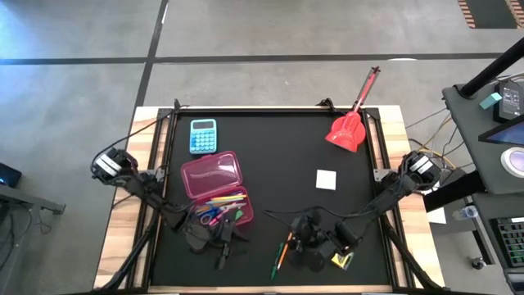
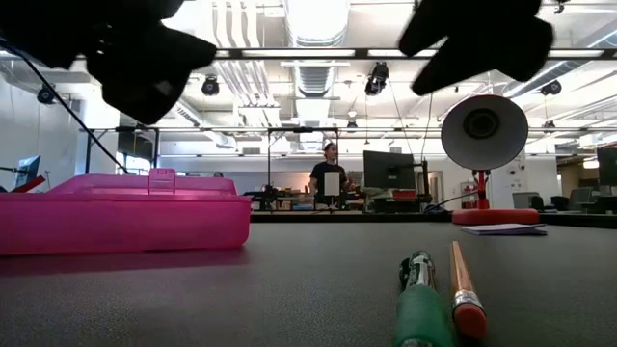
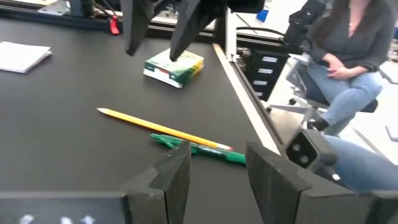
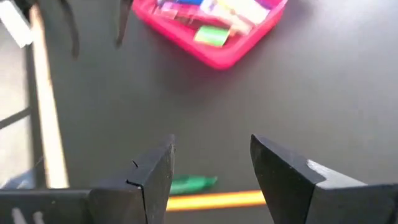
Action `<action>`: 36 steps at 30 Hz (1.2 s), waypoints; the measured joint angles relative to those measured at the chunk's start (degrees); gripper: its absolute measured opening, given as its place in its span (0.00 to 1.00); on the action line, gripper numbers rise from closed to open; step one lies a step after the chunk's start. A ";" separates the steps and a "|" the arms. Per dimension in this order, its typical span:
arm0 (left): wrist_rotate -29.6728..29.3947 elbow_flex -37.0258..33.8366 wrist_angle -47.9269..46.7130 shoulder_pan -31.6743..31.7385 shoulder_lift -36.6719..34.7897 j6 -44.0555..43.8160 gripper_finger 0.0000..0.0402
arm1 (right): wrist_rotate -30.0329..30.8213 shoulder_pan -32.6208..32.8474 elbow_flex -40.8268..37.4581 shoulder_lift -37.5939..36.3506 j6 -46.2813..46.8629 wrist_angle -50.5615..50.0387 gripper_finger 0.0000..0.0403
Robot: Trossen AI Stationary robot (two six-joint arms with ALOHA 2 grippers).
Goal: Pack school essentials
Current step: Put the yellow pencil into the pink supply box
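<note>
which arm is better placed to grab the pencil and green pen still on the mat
Right. In the high view the right gripper hovers open beside the pencil and green pen, both showing between its fingers in its wrist view. The left gripper sits by the pink case, farther off.

Pencil [image 4: 214, 200] & green pen [image 4: 193, 183] partly hidden behind right fingers [image 4: 155, 180]; box [image 4: 211, 31] contents blurred.

One pencil [image 3: 163, 127], one pen [image 3: 198, 147], one crayon box [image 3: 173, 67].
</note>
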 joint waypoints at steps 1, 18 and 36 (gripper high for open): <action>0.00 0.00 0.00 -0.38 0.00 0.00 0.34 | -1.61 0.01 0.00 0.00 0.07 0.02 0.50; 0.00 0.00 -0.19 -3.32 0.00 0.92 0.34 | -2.13 0.02 -0.26 2.98 34.96 -4.04 0.50; -0.03 0.00 0.81 -3.34 0.00 8.01 0.34 | -6.62 0.01 7.93 8.98 6.87 -11.19 0.50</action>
